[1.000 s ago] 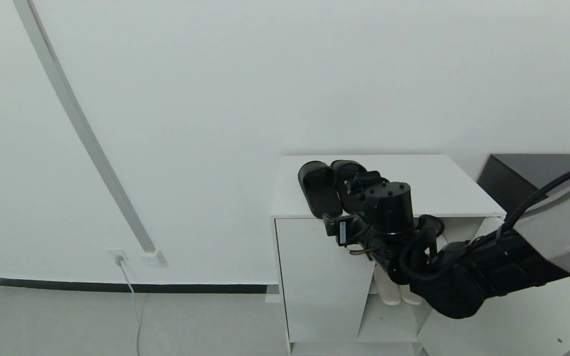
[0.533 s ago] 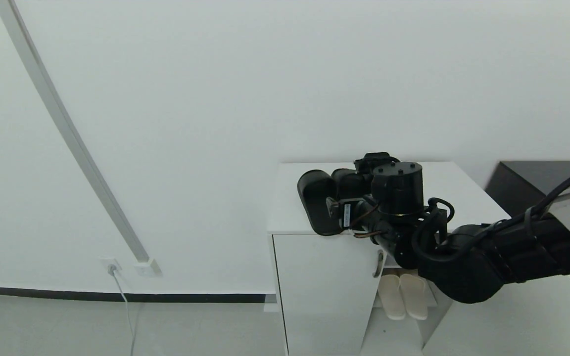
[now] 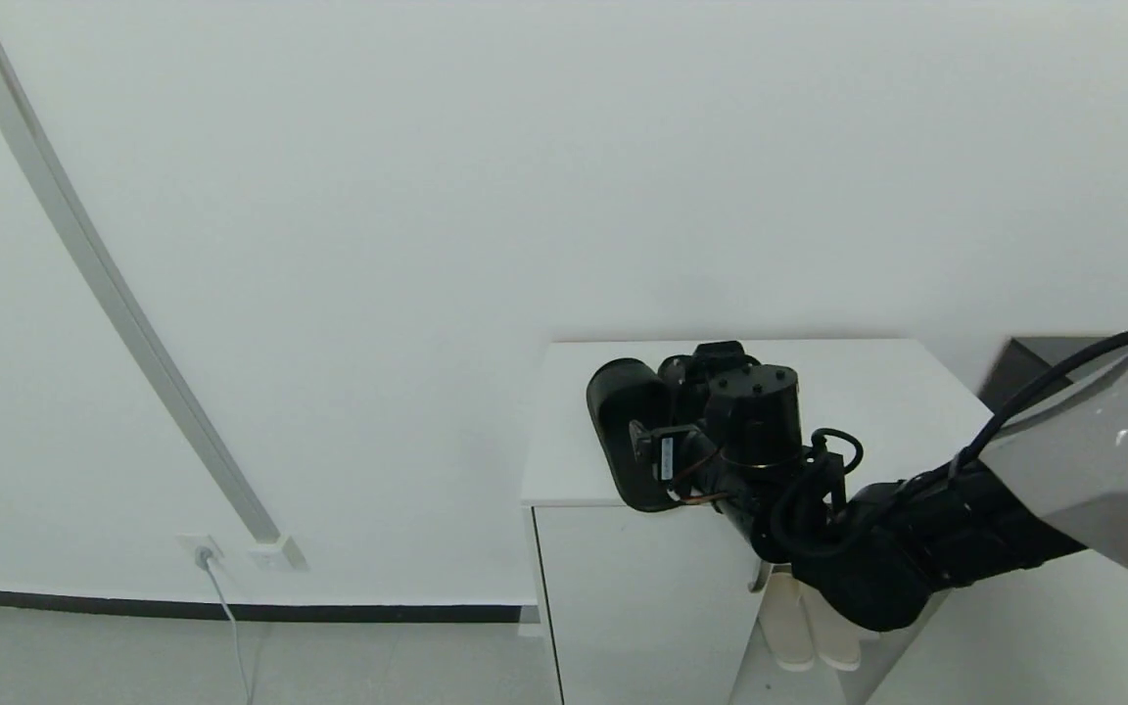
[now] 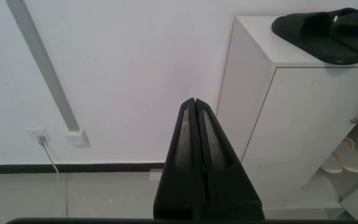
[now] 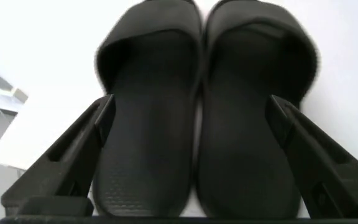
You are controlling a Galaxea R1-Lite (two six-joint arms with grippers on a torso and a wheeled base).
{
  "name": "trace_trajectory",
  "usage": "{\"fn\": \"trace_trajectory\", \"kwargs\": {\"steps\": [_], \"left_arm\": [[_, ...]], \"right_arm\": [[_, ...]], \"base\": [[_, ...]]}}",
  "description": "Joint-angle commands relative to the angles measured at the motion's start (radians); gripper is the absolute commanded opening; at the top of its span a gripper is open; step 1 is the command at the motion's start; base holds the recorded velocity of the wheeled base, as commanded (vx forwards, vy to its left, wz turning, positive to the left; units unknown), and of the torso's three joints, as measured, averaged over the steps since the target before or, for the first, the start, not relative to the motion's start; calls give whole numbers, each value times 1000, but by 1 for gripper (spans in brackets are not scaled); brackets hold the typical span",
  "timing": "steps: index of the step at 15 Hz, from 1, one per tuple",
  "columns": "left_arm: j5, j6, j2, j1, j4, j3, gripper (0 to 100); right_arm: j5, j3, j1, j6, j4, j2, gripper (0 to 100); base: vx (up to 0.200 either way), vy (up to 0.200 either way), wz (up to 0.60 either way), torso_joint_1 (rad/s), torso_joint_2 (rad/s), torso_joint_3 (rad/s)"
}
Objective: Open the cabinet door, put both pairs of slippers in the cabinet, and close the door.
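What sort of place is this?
Probably a bare indoor room staged like a home entryway: a white shoe cabinet with black slippers on top, white slippers inside, and a wall socket.

Four slippers (image 3: 628, 436), one cabinet (image 3: 642, 597)

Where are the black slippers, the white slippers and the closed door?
black slippers (image 5: 148, 149): right wrist view, insole of one.
white slippers (image 3: 789, 632): head view, on one slipper.
closed door (image 3: 642, 607): head view, front panel.
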Motion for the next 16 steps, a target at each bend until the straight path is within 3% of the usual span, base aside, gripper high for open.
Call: {"fn": "trace_trajectory", "kwargs": {"steps": [1,10,16], "left_arm": [[1,-1,1,0,0,0,0],[4,-2,1,0,0,0,0],[4,-2,1,0,0,0,0]], "right_arm": [[1,-62,-15,-4,-6,90,100],[34,-319,-112,-83,-2,253,100],[41,-398,-118,-83,11,287,100]], "base": [[0,0,0,0,0,0],[0,0,0,0,0,0],[0,0,0,0,0,0]]}}
